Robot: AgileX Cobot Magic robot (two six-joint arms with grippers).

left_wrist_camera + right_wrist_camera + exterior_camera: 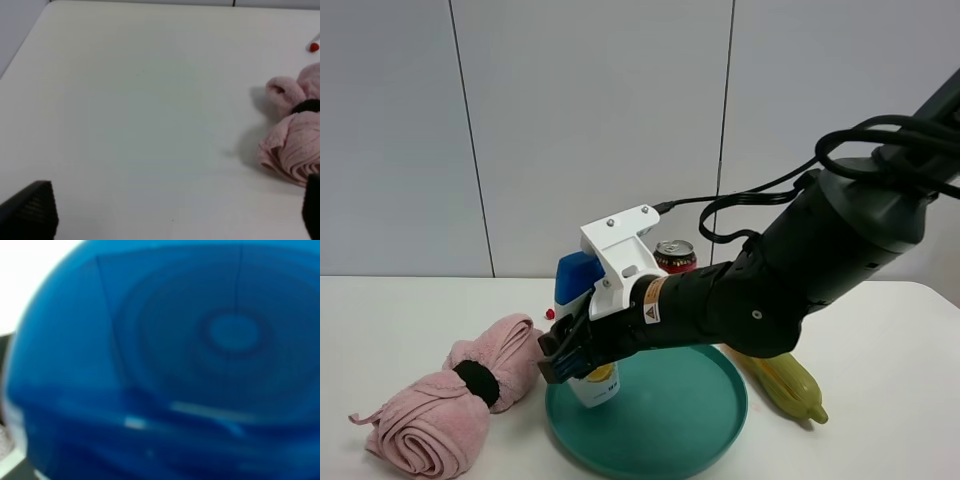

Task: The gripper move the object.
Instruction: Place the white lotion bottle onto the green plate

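Your right gripper (568, 352) clamps the shampoo bottle (578, 275) at the teal plate's (710, 420) 9 o'clock rim. Dragging it low risks tipping it there. The left gripper (170, 216) gapes empty.

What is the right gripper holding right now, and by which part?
The right gripper grips the shampoo bottle around its white body, just below the blue cap. The left gripper is open, holding nothing.

Bottle (200, 370) is filling my view, blurred: blue cap top is facing me, round dimple sitting toward 2 o'clock; white showing at 10 o'clock.
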